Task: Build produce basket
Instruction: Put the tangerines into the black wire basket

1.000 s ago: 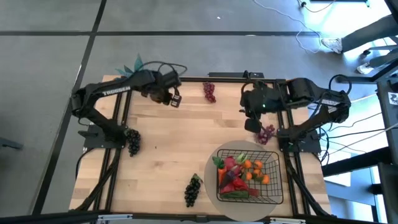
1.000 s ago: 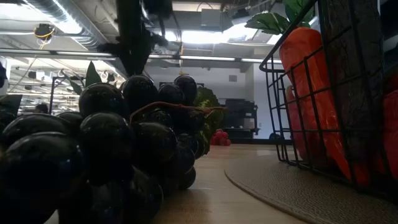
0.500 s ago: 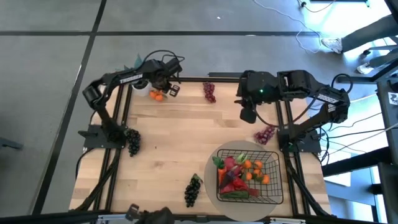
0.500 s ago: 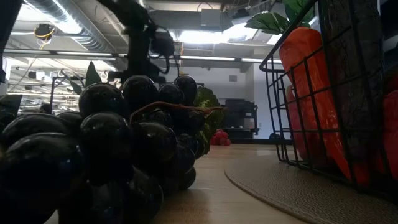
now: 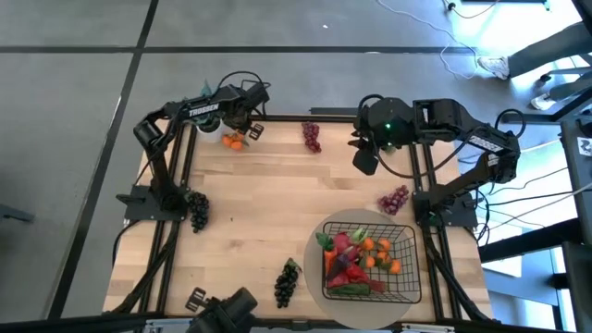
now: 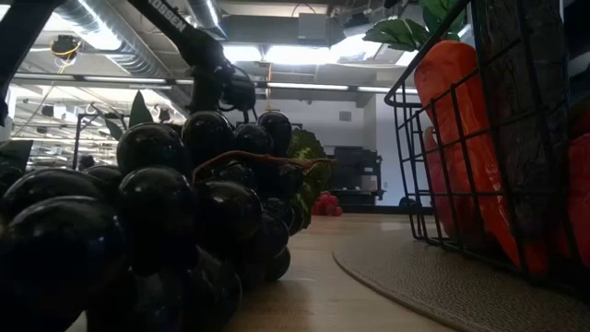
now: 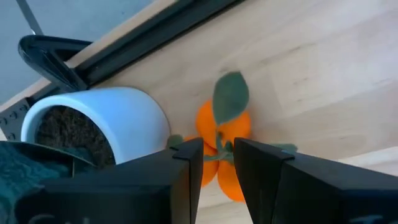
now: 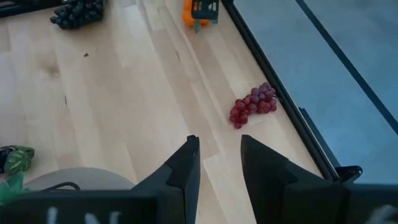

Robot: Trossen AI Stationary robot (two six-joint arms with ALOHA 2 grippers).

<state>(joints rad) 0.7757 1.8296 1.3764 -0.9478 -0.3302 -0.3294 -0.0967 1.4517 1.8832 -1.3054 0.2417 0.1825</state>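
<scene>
The table point(image 5: 268, 199) carries the basket point(image 5: 368, 262) of produce point(image 5: 356, 256) on a round mat point(image 5: 319, 283) at its near right. The left gripper point(image 7: 217, 163) hovers part open over tangerines point(image 7: 222, 134) beside a white pot point(image 7: 102, 127). The right gripper point(image 8: 217, 162) hovers empty, fingers apart, near red grapes point(image 8: 252, 104).

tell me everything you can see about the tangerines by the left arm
The tangerines are a small cluster of glossy orange toy fruits with a green stem and one upright leaf. They lie on the wooden table at its far left edge, beside a white plant pot. The left gripper sits right over them, its dark fingers narrowly apart either side of the stem; it is not gripping them.
</scene>
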